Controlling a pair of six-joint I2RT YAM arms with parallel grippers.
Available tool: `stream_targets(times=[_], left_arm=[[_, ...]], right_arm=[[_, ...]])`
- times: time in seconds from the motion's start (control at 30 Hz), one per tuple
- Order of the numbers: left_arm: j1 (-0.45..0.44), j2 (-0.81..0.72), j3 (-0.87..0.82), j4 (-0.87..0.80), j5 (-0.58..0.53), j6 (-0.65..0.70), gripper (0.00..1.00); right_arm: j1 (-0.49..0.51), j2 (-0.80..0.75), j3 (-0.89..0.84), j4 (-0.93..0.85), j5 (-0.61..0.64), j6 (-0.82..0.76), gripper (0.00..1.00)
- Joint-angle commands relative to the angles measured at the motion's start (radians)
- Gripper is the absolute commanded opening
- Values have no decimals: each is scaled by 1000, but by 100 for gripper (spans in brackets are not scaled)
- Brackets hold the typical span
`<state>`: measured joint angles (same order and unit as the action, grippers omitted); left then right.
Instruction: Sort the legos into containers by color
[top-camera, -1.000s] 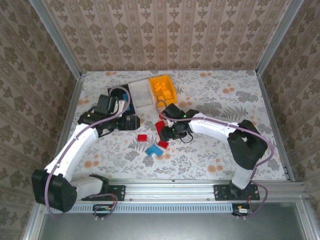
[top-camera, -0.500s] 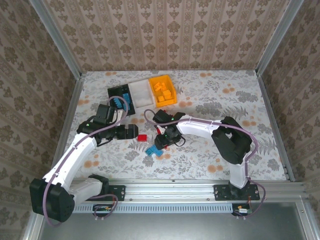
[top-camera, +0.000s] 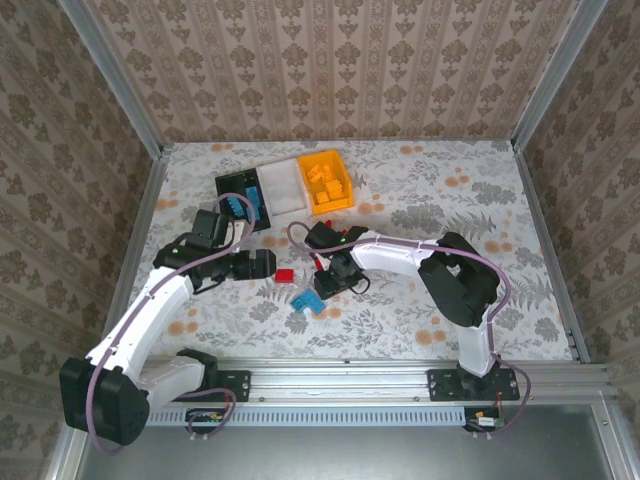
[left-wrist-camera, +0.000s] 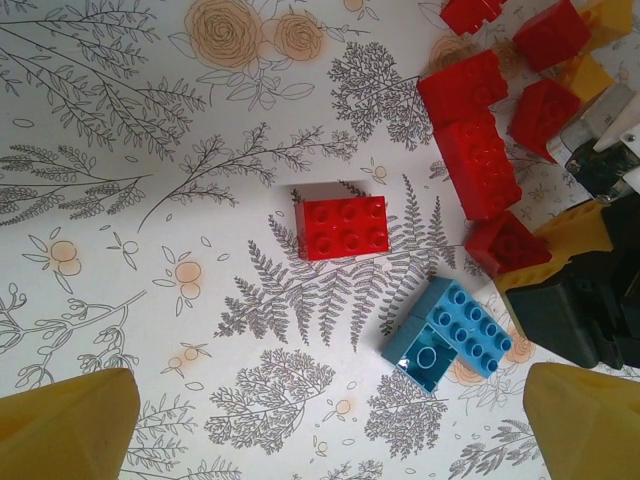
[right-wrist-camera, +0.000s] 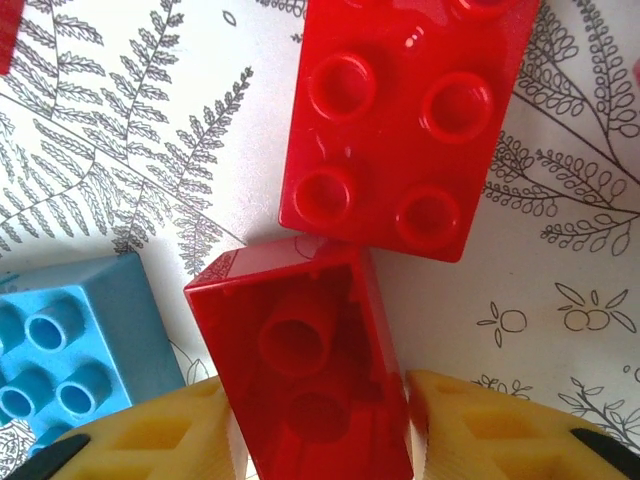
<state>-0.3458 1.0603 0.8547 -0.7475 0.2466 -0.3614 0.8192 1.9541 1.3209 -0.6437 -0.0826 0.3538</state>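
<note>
Since the last look the right hand (right-wrist-camera: 320, 430) moved down into the pile and now clamps a red lego (right-wrist-camera: 305, 360); left hand (left-wrist-camera: 322, 425) spread above lone red brick (left-wrist-camera: 343, 227). Yellows and some blues in containers (top-camera: 283, 190); reds unsorted on worktop (top-camera: 420, 200).

containers (top-camera: 283, 188) far on table (top-camera: 450, 200), behind legos (top-camera: 303, 298) | lone lego (top-camera: 284, 274) apart, left of the rest

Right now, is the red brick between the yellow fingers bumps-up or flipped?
Flipped: the red brick between the right gripper fingers shows its hollow underside to the wrist camera, unlike the studs-up neighbour touching it.
</note>
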Motion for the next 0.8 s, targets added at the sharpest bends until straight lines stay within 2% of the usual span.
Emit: stream_targets(times=[0.0,0.23,0.4,0.57,0.77], left_arm=[[6,-25,-11,7,11,-18,100],[9,-33,-27,20,18,-25,100],[14,-44,-47,48,33,-41,100],[18,-86,-79,74,31,-63,100],[33,-140,-103,52,22,-65,100]], right_arm=[[7,-47,-26,-9,34,15,41],[7,-160,-65,-25,27,37,40],[-9,-209,-17,-38,0,51,41],[-67,-116,187,-89,-43,29,42],[-136,131,572,-145,-109,25,42]])
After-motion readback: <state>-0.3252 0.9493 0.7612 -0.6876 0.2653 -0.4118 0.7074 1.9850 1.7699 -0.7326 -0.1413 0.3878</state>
